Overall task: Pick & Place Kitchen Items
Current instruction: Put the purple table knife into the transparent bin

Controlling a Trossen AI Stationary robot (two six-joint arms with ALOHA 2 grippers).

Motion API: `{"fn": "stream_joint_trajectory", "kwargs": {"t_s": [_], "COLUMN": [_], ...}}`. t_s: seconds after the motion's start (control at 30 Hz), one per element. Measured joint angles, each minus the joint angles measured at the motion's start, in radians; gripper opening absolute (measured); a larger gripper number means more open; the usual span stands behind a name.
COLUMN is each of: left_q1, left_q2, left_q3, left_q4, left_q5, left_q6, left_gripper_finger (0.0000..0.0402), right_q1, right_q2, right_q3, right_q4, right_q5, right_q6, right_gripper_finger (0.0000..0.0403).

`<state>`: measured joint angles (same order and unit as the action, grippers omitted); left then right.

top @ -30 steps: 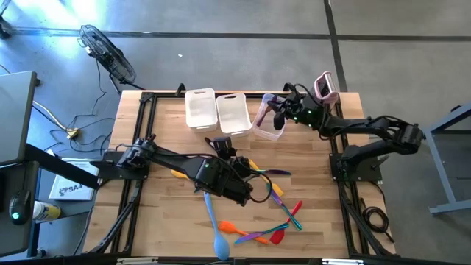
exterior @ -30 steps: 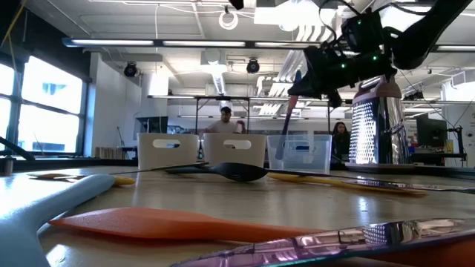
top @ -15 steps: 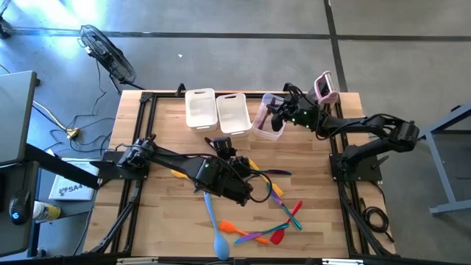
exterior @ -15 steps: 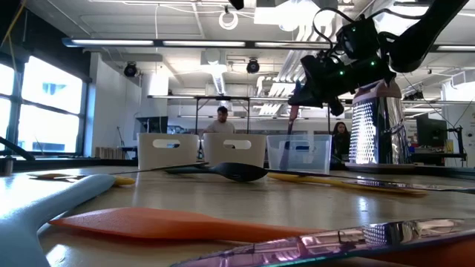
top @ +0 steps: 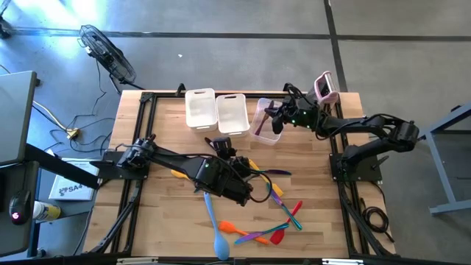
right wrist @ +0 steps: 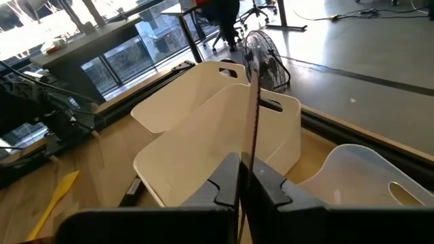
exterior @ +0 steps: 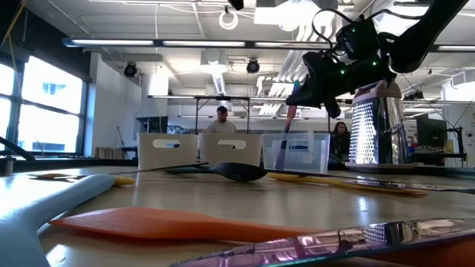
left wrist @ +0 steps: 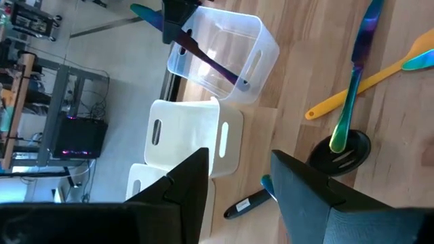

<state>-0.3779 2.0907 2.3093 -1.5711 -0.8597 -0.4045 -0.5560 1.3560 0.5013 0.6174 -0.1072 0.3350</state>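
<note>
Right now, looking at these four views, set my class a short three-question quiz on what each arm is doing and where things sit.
1. True or false: the right gripper is shut on the dark utensil.
2. Where does that utensil's lower end reach? A) the clear tub B) a white tub C) the bare table
3. Fill in: the left gripper is open and holds ____.

Key: 1 true. 2 A. 3 nothing.
</note>
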Motion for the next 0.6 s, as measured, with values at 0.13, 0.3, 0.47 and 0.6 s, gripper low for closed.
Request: {"fn": "stream_joint_trajectory", "kwargs": {"t_s": [0.13,0.3,0.47,0.6], "left_q1": [0.0,0.0,0.0,0.0], "left_q2": [0.0,0.0,0.0,0.0], "left_q3": [0.0,0.0,0.0,0.0], "left_q4": [0.0,0.0,0.0,0.0], "left_q5": [0.017,0.017,0.017,0.018], "left_q6": [-0.007,-0.011,-0.012,-0.012], "left_gripper_finger": [0.0152,0.0152,0.0152,0.0152], "right_q1": [0.0,0.0,0.01,0.019], "right_q2": [0.0,0.0,0.0,0.0], "right_q3": [-0.001,-0.001,-0.001,-0.001], "right_q4": [0.026,0.058,0.039,0.039], "right_q5": [0.0,-0.032,-0.031,-0.066], "right_q6": [0.009,0.05,0.057,0.059], "right_gripper_finger": [0.0004,0.0004,0.0004,0.0004]}}
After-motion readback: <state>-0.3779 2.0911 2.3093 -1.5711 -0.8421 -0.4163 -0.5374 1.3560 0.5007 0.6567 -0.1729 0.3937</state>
